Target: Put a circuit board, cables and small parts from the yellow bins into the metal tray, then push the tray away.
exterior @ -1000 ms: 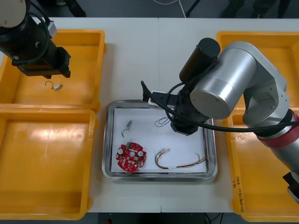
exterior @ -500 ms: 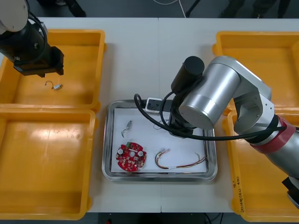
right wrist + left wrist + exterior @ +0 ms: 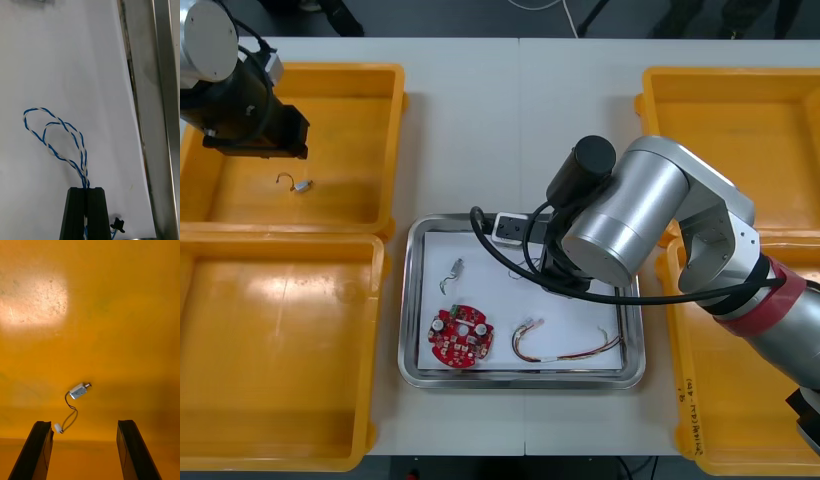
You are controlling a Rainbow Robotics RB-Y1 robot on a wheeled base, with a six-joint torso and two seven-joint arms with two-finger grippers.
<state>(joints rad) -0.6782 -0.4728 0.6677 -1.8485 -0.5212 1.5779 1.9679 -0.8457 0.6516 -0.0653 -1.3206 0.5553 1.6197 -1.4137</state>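
The right gripper (image 3: 87, 189) is lowered over the white inside of the metal tray (image 3: 523, 382), close to one of its shiny walls. Its fingers are pressed almost together on the twisted blue and white cable (image 3: 56, 131), which is pinched between them, and the cable's loops are seen against the white lining ahead of the fingertips. In the tray, a round red circuit board (image 3: 461, 338) is placed at the near left, a red and yellow cable (image 3: 565, 345) is laid just beside it on the right, and a small metal part (image 3: 454, 272) is found beyond the board. The left gripper (image 3: 84, 423) is held above the far left yellow bin (image 3: 370, 110), with its fingers spread wide and nothing gripped. A second small metal part with a black lead (image 3: 78, 390) is seen on the bin's floor ahead of them, nearer one finger.
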